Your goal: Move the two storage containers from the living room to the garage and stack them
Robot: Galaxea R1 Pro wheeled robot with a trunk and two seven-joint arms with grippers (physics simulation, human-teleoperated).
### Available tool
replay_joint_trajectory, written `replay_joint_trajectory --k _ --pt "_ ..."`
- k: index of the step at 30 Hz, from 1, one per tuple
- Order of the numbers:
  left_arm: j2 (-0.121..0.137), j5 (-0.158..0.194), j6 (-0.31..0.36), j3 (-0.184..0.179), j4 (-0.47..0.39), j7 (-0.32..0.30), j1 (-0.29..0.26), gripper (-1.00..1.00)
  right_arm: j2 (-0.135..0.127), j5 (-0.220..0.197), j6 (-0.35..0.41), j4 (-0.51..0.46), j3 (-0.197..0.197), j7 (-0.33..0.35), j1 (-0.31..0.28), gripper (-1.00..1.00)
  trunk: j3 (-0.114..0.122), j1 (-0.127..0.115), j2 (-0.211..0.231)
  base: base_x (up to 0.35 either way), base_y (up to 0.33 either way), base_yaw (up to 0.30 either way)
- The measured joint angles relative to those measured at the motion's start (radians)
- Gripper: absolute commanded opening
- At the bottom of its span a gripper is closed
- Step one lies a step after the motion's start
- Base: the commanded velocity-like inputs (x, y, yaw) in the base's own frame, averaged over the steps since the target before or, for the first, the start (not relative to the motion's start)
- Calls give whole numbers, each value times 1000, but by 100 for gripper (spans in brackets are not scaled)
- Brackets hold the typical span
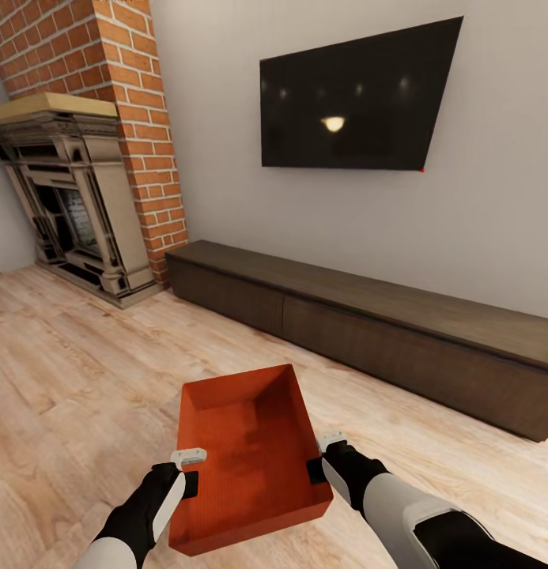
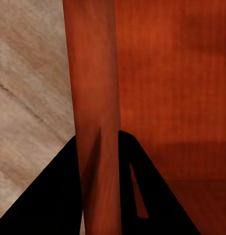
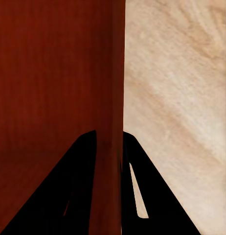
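Observation:
I hold one storage container point(image 1: 246, 442), a deep, squarish red-orange lidless box, level in front of me above the living room's wood planks. My left gripper point(image 1: 190, 472) is shut on its left wall, and the left wrist view shows the dark fingers point(image 2: 54, 196) straddling that wall point(image 2: 96, 88). On the opposite wall my right gripper point(image 1: 317, 466) is shut too, its fingers point(image 3: 74, 186) on either side of the wall point(image 3: 115, 73). Nothing lies inside the box. The garage and its floor are out of view.
A long dark low cabinet point(image 1: 384, 316) runs along the white wall ahead, under a wall TV point(image 1: 353, 95). A red-brick fireplace point(image 1: 76, 205) stands at the left. Light wood-plank flooring point(image 1: 68, 379) spreads around and beneath the box.

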Motion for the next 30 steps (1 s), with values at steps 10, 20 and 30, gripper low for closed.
replay_joint_trajectory --k 10,20,30 --pt "0 0 0 0 0 0 0 -100 0 0 0 -1 0 0 0 -100 31 -38 70 0 0 0" --pt "0 0 0 0 0 0 0 -100 0 0 0 -1 1 0 0 -100 63 -77 140 0 0 0" --pt "0 1 0 0 0 0 0 -100 0 -2 0 -1 2 0 0 -100 94 -115 210 0 0 0"
